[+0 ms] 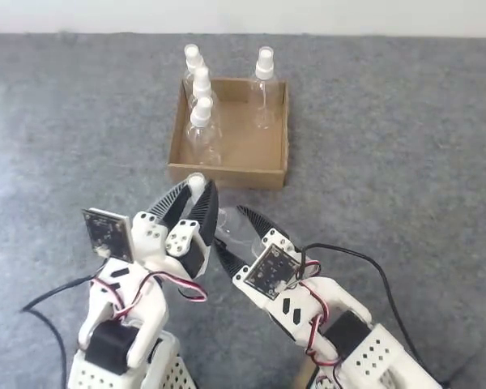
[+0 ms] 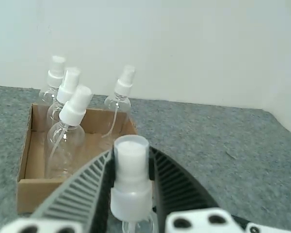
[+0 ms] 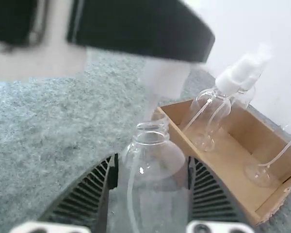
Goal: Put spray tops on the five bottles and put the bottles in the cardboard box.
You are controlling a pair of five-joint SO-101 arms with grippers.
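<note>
A grey tabletop [image 1: 405,121] carries everything. Toward its far side sits the open cardboard box [image 1: 227,174], with four capped bottles [image 1: 202,134] standing upright inside it: three in a row along one side wall and one in the opposite back corner.

Nearer the arms, just in front of the box's front wall, the right gripper [image 1: 229,227] has its jaws closed around the body of the fifth bottle [image 3: 150,165]. This bottle is clear and upright, and its neck is open.

The left gripper [image 1: 198,188] is beside it, with its jaws pinching the white spray top [image 2: 131,165] by its sides. In the right wrist view, the spray top hangs directly over the bottle's open neck, its thin tube running down through the opening into the bottle.
</note>
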